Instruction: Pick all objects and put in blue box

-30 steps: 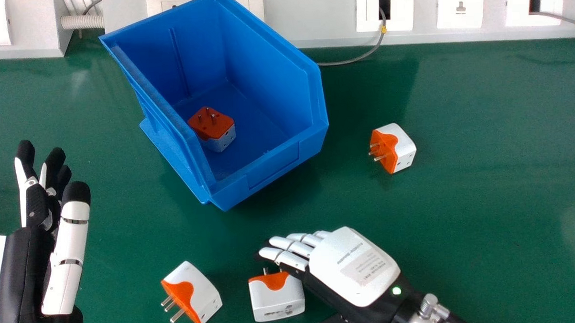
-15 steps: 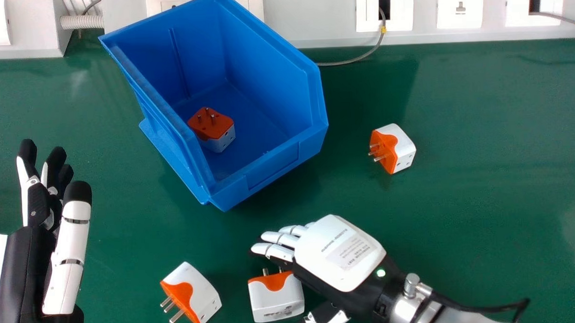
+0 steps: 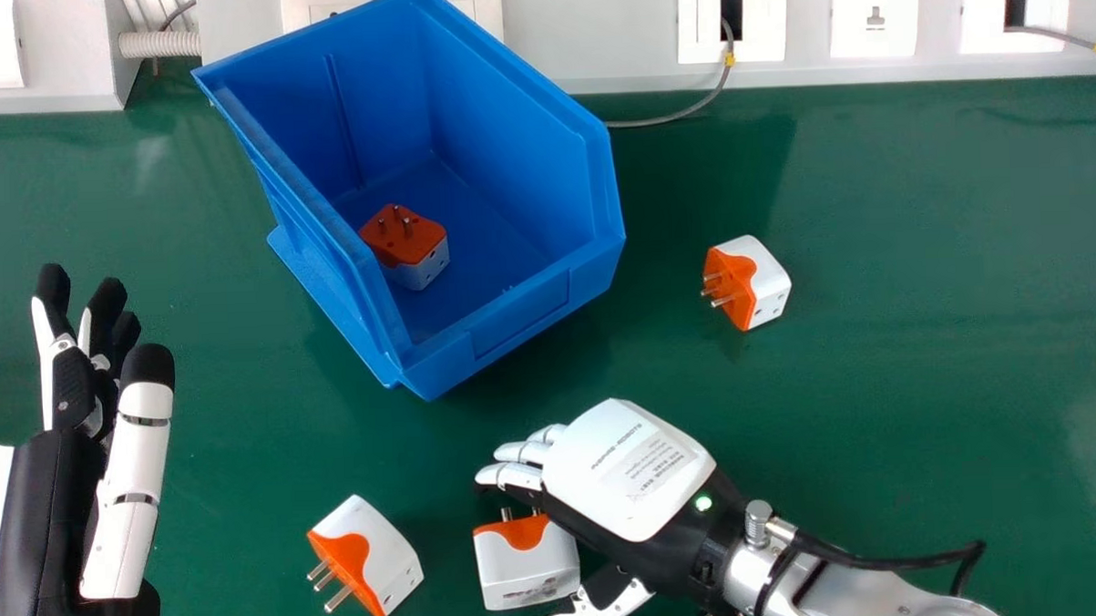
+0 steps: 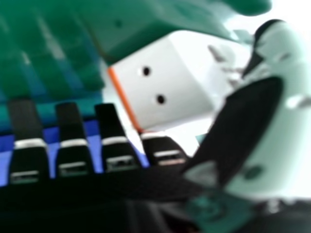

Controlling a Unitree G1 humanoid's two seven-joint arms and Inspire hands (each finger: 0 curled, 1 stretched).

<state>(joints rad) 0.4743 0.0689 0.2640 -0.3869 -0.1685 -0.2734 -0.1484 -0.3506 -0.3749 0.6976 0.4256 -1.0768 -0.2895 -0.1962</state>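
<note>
In the head view my right hand [image 3: 629, 474] is low over the table, its fingers past the far side of a white and orange adapter [image 3: 527, 564] and its thumb on the near side, not closed on it. The right hand view has that adapter [image 4: 167, 85] between the fingers and thumb of my right hand [image 4: 114, 160]. Another adapter [image 3: 367, 556] lies to its left, and one more [image 3: 749, 283] sits right of the blue box [image 3: 521, 313]. Inside the box rests an adapter [image 3: 406, 246], prongs up. My left hand [image 3: 85, 506] is held open at the left edge, fingers straight.
A pale trunking with sockets [image 3: 611, 32] runs along the back of the green table [image 3: 917, 423]. From one socket a grey cable [image 3: 678, 115] droops to the tabletop behind the box's right side.
My right hand has moved up and left in the head view, bringing more of its forearm and its thumb into sight around the near adapter. The left hand has hardly moved.
</note>
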